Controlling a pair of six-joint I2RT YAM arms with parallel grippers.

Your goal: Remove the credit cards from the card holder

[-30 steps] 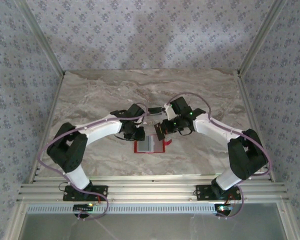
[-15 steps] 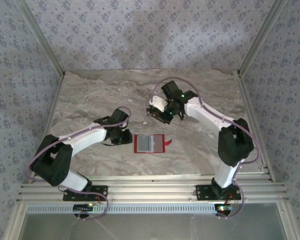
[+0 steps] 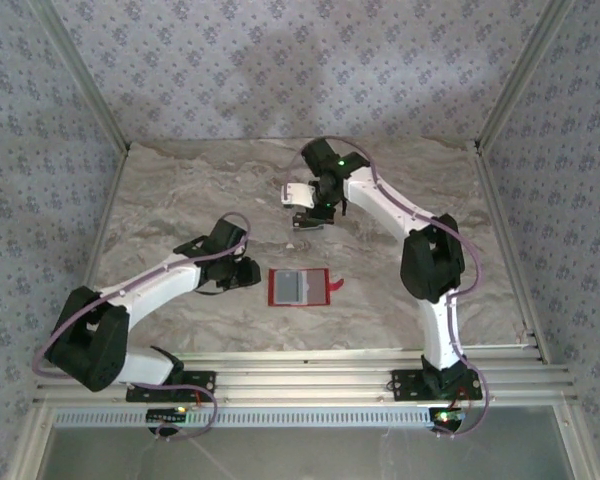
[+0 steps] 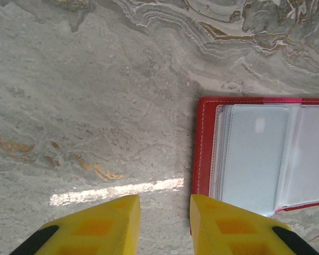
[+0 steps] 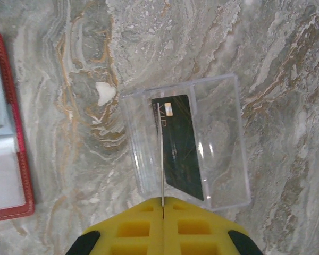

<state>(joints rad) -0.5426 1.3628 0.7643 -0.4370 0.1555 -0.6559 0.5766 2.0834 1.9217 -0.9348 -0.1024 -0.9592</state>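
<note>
The red card holder [image 3: 298,287] lies open and flat on the marble table, its pale pockets [image 4: 255,154] facing up. Just left of it, my left gripper [image 4: 165,212] is low over the table and open, with only bare marble between its yellow fingers; the right finger [image 4: 223,223] overlaps the holder's red edge. Farther back, my right gripper [image 5: 162,201] is shut on a thin whitish credit card [image 5: 160,154], seen edge-on. It hangs over a clear plastic stand [image 5: 223,159] that has a dark card [image 5: 181,149] in it.
The table's metal side rails [image 3: 100,230] and the patterned walls enclose the work area. The right arm's elbow [image 3: 432,262] rises right of the holder. Bare marble [image 3: 180,200] extends to the left and back.
My right gripper has lifted away from the card holder and carried the card toward the back, over the clear stand. My left gripper has drawn back leftward off the holder and opened a little.
</note>
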